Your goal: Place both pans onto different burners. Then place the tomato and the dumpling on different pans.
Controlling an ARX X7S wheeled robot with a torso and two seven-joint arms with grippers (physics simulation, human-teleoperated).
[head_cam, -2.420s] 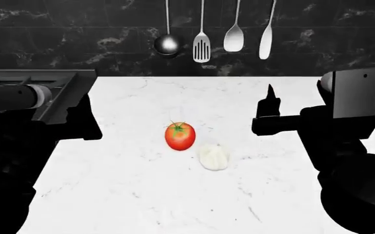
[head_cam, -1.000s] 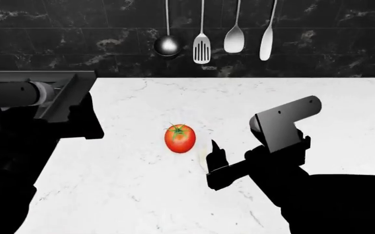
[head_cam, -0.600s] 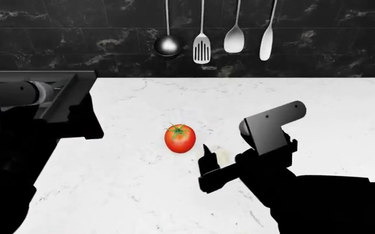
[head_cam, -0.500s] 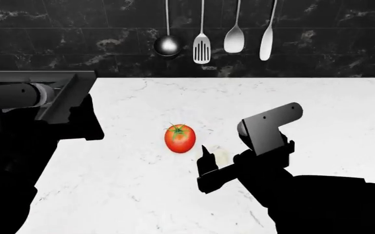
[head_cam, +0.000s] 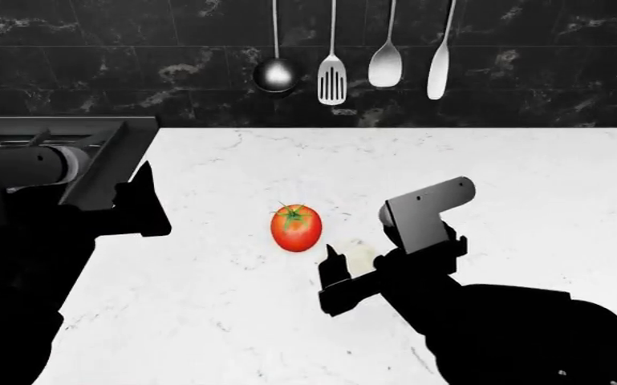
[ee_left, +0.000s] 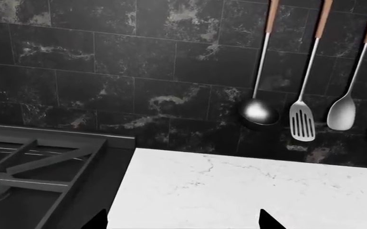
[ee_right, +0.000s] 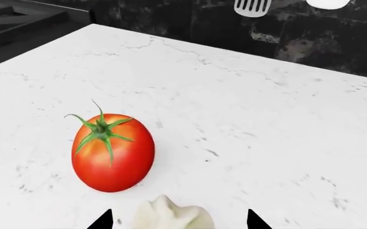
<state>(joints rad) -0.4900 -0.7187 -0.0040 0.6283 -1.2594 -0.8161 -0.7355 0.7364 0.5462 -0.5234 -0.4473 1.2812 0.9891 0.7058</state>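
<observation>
Dumpling (head_cam: 359,256): we see it on the white marble surface (head_cam: 416,168), just beside the tomato, partly hidden behind the right end effector in the head view.
Surface: it runs from the stove to the dark tiled wall, where a ladle (head_cam: 273,74), a slotted spatula (head_cam: 332,79) and a spoon (head_cam: 384,64) hang.
Stove (ee_left: 36,171): black, at the surface's left edge – one star-shaped grate shows in the left wrist view.
Right end effector (head_cam: 343,269): low over the surface, its two tips (ee_right: 101,220) spread apart on either side of the dumpling – we cannot tell if they touch it.
Left end effector (ee_left: 182,220): tips apart, holding nothing, near the stove's edge.
Tomato (head_cam: 296,227): red, green stem up, resting on the surface.
</observation>
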